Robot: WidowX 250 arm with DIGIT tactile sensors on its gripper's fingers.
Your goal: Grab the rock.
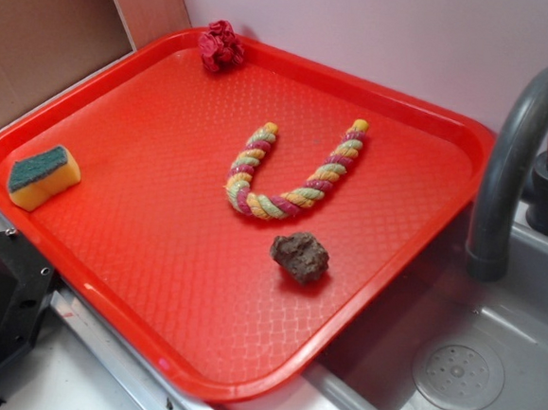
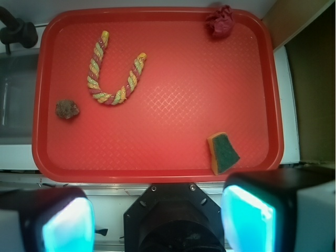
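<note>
Rock [image 1: 299,257] [image 2: 67,109]: small, dark brown-grey, lumpy, pitted surface. Lies free on the red tray [image 1: 156,253], just beside the bend of the U-shaped rope [image 1: 286,173], not touching.

A toy kitchen set-up: a grey plastic sink [image 1: 489,364] with a round drain [image 1: 457,375] and a curved dark faucet [image 1: 521,139] sits just beside a red tray [image 1: 157,243], against a plain pale wall [image 1: 382,33].
</note>
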